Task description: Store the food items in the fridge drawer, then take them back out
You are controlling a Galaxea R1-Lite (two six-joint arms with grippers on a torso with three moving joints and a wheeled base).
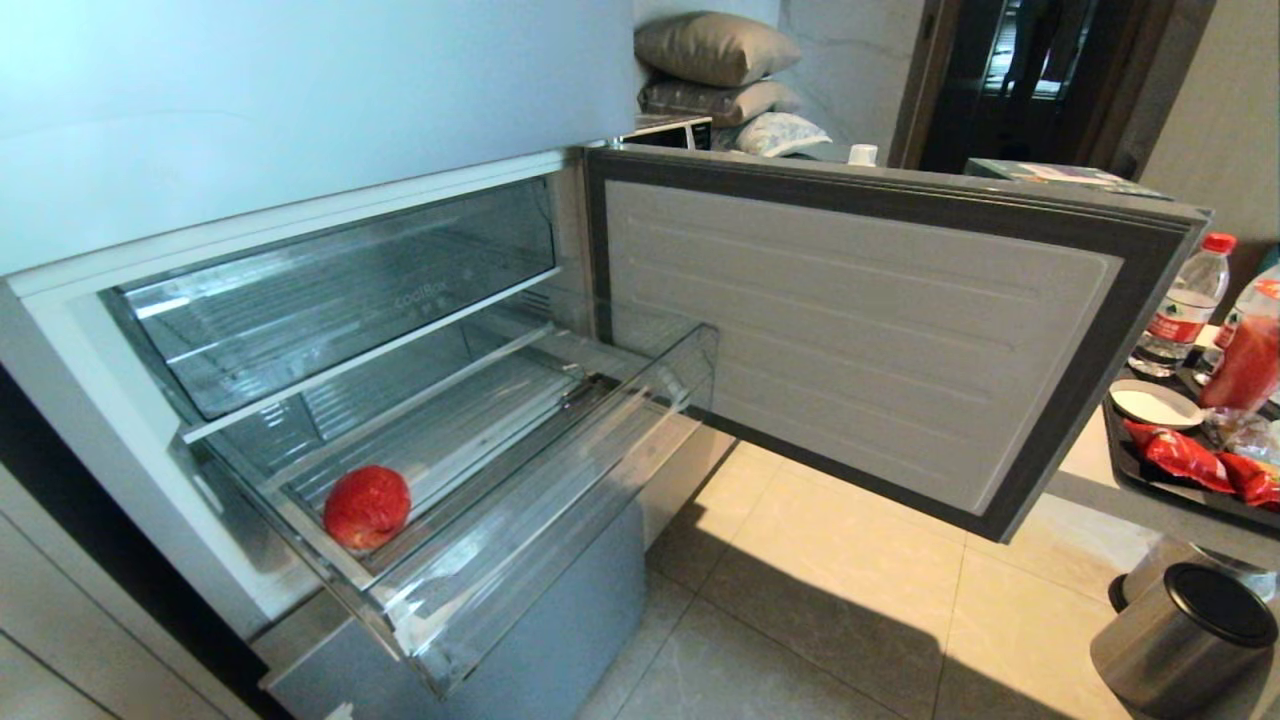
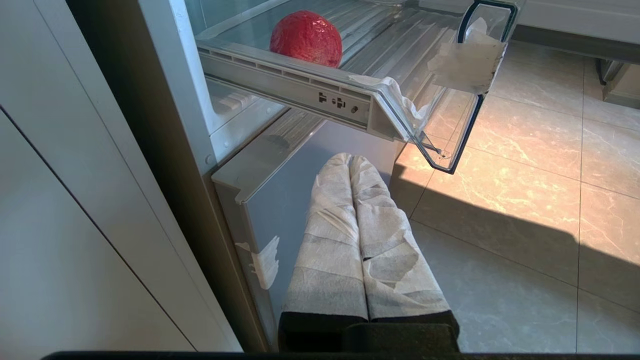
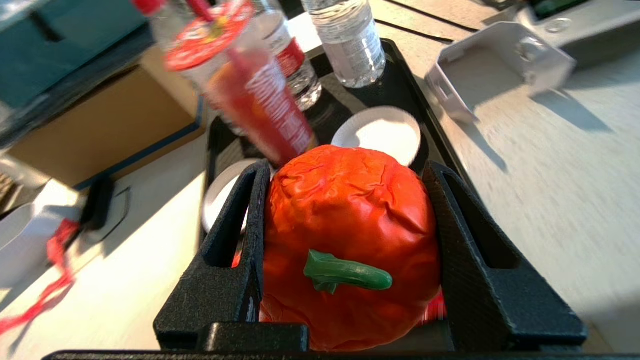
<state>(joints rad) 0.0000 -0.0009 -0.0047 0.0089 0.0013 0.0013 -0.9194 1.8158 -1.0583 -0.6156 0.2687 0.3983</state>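
The clear fridge drawer [image 1: 600, 470] is pulled out of the open fridge. A dull pinkish-red round fruit [image 1: 367, 507] lies in its near left corner, also seen in the left wrist view as the fruit [image 2: 306, 38] on the drawer's ribbed bottom [image 2: 390, 40]. My right gripper [image 3: 347, 167], outside the head view, is shut on a bright red tomato-like piece [image 3: 350, 215] with a green stem, held over a black tray [image 3: 415, 80] on a table. My left gripper [image 2: 350, 159], wrapped in white cloth, hangs shut and empty low beside the fridge's bottom panel.
The open fridge door [image 1: 860, 330] stands to the right of the drawer. Beyond it the table's black tray [image 1: 1120, 450] holds water bottles [image 1: 1185, 305], a red drink bottle [image 1: 1245, 360], white dishes [image 3: 377, 134] and red snack packets [image 1: 1180, 455]. A metal bin [image 1: 1185, 635] stands on the tiled floor.
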